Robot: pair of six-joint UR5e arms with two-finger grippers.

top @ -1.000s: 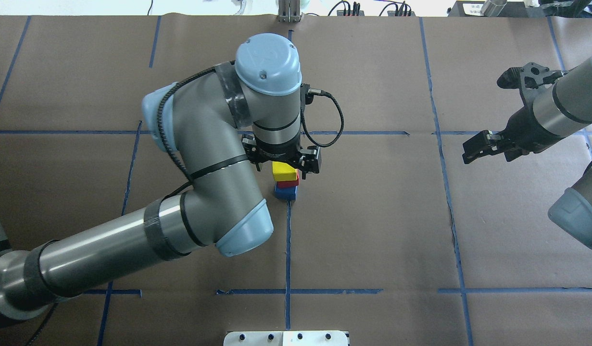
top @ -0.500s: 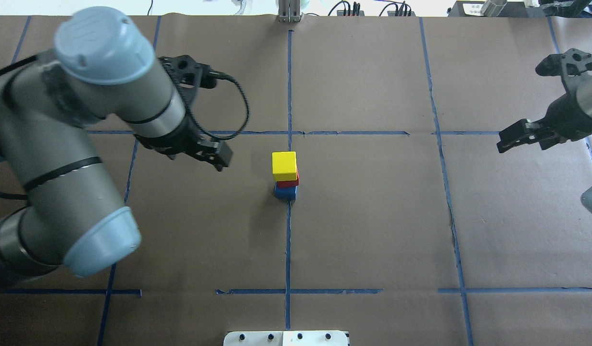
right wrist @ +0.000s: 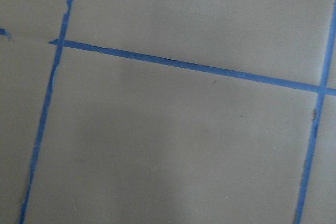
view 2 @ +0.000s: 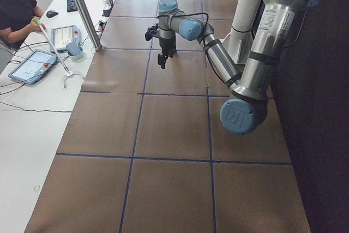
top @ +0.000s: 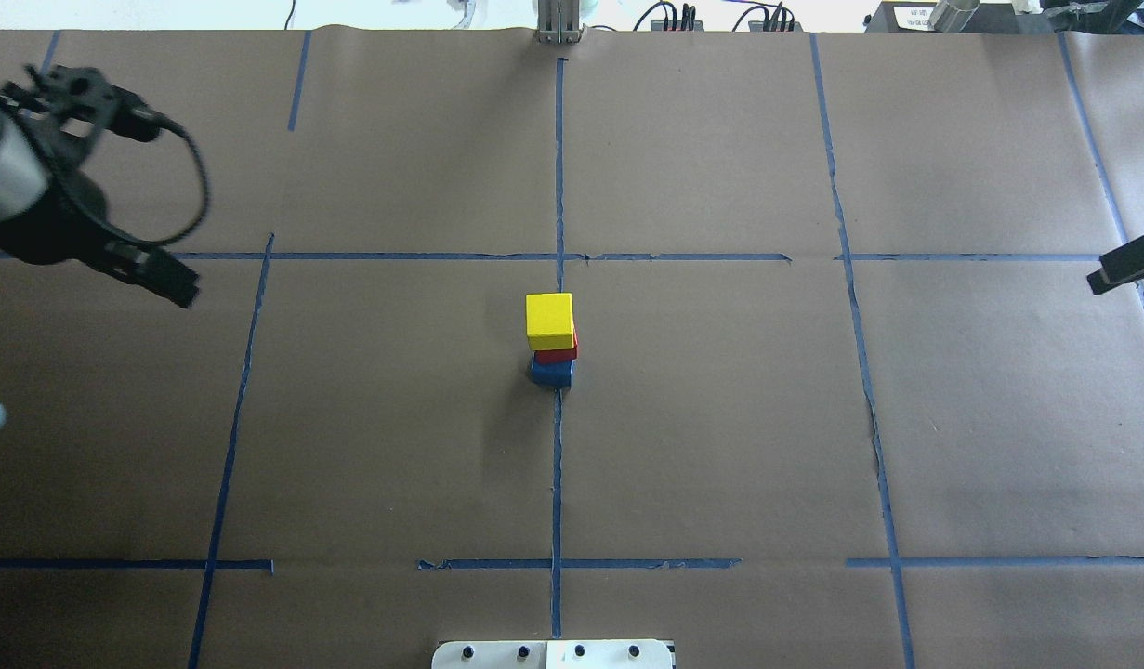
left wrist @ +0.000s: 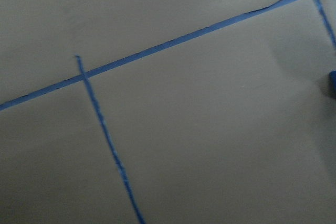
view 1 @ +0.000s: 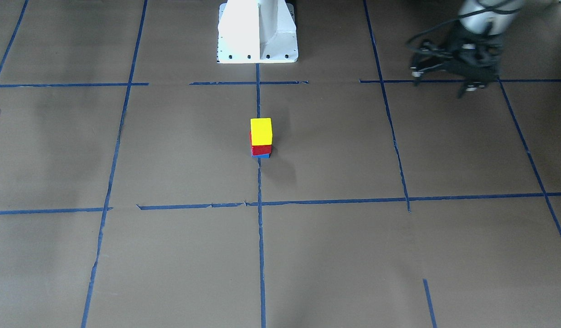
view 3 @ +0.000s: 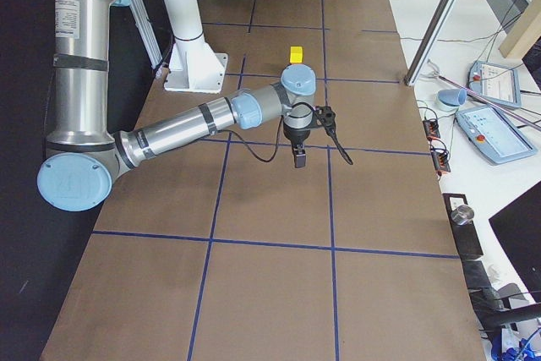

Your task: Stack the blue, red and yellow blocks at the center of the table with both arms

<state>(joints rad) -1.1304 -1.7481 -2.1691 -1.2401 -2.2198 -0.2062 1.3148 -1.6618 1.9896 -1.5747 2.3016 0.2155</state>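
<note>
A yellow block (top: 548, 320) sits on a red block (top: 560, 354), which sits on a blue block (top: 551, 373), at the table's centre on a tape line. The stack also shows in the front view, with yellow (view 1: 261, 131) above red (view 1: 261, 149). Nothing touches it. My left gripper (top: 167, 282) hangs far left of the stack, empty, its jaws apart in the front view (view 1: 467, 89). Only the tip of my right gripper (top: 1124, 268) shows at the far right edge, and it is open.
Brown paper with a blue tape grid (top: 558, 465) covers the table. The white robot base (view 1: 257, 32) stands at the near edge. A metal post (top: 558, 23) and cables lie at the far edge. An operator (view 2: 16, 9) sits at a side table with tablets.
My left gripper was open around the yellow block on the stack and has pulled away far to the left. My right gripper has drawn back to the right edge. The stack has not moved.
</note>
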